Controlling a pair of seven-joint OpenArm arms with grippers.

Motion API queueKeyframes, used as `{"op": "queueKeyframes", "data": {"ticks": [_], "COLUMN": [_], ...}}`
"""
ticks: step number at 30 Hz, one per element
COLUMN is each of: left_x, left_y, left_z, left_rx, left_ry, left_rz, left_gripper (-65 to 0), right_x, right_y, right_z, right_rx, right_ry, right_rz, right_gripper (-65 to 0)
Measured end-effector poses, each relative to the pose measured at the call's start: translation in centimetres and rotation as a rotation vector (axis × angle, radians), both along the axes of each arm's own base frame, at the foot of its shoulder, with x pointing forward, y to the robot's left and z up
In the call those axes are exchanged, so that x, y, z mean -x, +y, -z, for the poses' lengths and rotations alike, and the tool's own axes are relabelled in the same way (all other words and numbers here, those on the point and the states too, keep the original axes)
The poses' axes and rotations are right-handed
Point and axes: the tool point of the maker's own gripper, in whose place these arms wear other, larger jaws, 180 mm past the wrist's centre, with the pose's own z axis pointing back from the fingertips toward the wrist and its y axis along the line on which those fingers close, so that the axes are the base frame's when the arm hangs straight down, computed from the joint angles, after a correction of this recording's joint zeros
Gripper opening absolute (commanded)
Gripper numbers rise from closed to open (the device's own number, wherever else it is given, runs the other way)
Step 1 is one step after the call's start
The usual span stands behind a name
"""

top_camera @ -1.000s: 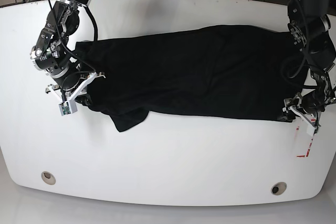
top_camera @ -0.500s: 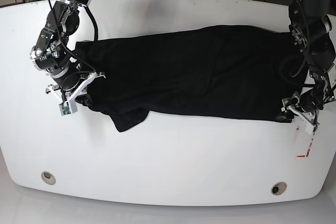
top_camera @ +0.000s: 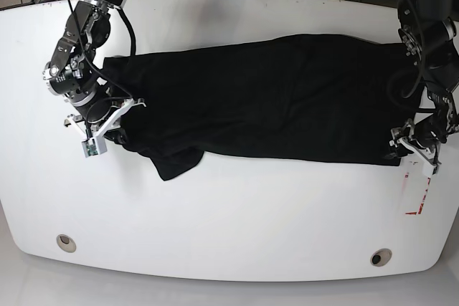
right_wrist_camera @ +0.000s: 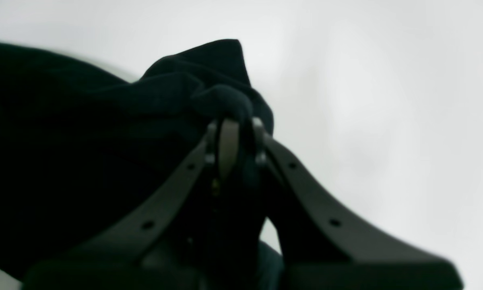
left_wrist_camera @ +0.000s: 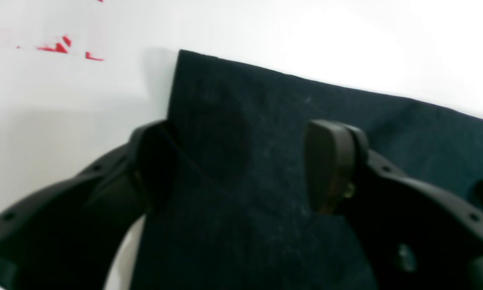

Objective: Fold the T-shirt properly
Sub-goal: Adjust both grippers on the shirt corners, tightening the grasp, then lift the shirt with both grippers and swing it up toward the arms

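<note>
So the T-shirt (top_camera: 258,98) is spread out sideways across the middle of the white counter (top_camera: 229,213), with one sleeve flopping out toward the near edge on the right arm's side.

Right arm is bent down over that end of the shirt, wrist tipped toward the counter. The right tool (right_wrist_camera: 233,133) is pinched together on a bunched-up fold of black fabric; you can see the cloth puffing out over the tips in the right wrist view.

Left arm hangs down at the opposite end, wrist low at the near corner of the shirt. The left tool (left_wrist_camera: 241,169) has its jaws apart, straddling the corner, one finger (left_wrist_camera: 326,165) hovering above the cloth and the other at its edge. Not gripping anything yet.

No readable writing anywhere, just some red marks (left_wrist_camera: 60,46) on the counter beside that corner.

Compared with a second ago, the left tool has shifted slightly. Shirt looks the same.
</note>
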Motion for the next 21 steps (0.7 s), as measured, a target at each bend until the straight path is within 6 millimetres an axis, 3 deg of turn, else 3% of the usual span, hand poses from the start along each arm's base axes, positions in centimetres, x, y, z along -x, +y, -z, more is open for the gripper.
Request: {"op": "queueKeyframes", "data": {"ticks": [13, 21], "left_x": [0.0, 1.3], "left_y": [1.5, 2.6], "left_z": [-1.8, -0.9], "left_rx": [-0.128, -0.187], "left_ry": [0.037, 0.092], "left_rz": [0.045, 0.059], "left_gripper": [-24.9, -24.9], "right_x": [0.3, 0.3], "right_y": [0.1, 0.3], "right_z": [0.3, 0.3], "right_rx": [-0.002, -0.008], "right_ry": [0.009, 0.008], "right_rz": [0.0, 0.0], "right_gripper": [-64.8, -64.8]}}
